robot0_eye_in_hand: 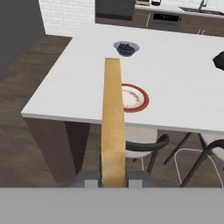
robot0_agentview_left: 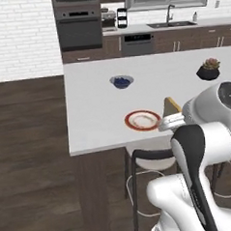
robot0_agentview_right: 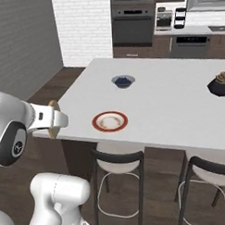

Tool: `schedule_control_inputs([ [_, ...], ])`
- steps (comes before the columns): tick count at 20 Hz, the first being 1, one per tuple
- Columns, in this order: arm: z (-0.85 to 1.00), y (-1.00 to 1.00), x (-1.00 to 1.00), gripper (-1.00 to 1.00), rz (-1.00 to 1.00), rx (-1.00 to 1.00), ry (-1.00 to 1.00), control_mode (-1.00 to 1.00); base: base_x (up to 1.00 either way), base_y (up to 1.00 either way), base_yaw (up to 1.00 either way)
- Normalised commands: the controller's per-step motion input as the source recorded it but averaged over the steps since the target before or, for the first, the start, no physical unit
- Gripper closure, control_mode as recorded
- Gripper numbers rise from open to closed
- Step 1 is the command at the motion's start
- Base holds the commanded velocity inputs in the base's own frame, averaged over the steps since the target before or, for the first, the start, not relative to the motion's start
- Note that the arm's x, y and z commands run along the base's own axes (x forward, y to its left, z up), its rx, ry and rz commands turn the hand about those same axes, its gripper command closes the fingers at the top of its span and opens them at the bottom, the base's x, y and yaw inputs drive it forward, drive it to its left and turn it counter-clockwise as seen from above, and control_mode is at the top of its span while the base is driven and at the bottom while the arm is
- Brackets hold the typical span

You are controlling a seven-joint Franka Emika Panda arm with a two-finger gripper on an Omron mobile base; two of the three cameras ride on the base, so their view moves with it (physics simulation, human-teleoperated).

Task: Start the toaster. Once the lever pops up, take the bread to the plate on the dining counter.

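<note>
My gripper (robot0_eye_in_hand: 113, 177) is shut on the bread (robot0_eye_in_hand: 113, 122), a tan slice with a golden crust that I see edge-on, standing upright between the fingers. The slice (robot0_agentview_left: 172, 105) hangs in the air by the near edge of the dining counter (robot0_agentview_left: 95, 104), just right of the plate (robot0_agentview_left: 143, 120). From the other side, the gripper (robot0_agentview_right: 58, 119) with the bread (robot0_agentview_right: 51, 107) is at the counter's near left corner, apart from the red-rimmed plate (robot0_agentview_right: 109, 121). In the hand view the plate (robot0_eye_in_hand: 142, 101) lies ahead, partly behind the slice. The toaster and its lever are out of view.
A small bowl of blue berries (robot0_agentview_left: 121, 81) sits further back on the counter, and a dark potted plant (robot0_agentview_left: 209, 69) stands at the right. Black-framed stools (robot0_agentview_right: 119, 162) are tucked under the near edge. Ovens and a sink counter line the back wall.
</note>
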Motion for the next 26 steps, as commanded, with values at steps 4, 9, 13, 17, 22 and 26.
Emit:
schedule_control_inputs([
  [4,0.00,0.00,0.00,1.00,0.00,0.00,0.00,1.00,0.90,0.02,0.00],
  [9,0.00,0.00,0.00,1.00,0.00,0.00,0.00,1.00,0.31,0.00,-0.01],
  [13,0.00,0.00,0.00,1.00,0.00,0.00,0.00,1.00,0.00,0.00,0.00],
  [17,0.00,0.00,0.00,1.00,0.00,0.00,0.00,1.00,0.00,0.00,0.00],
  [22,0.00,0.00,0.25,1.00,0.00,0.00,0.00,-1.00,0.04,0.00,0.00],
  [26,-0.08,-0.10,1.00,1.00,0.14,0.04,0.06,-1.00,0.00,0.00,0.00],
])
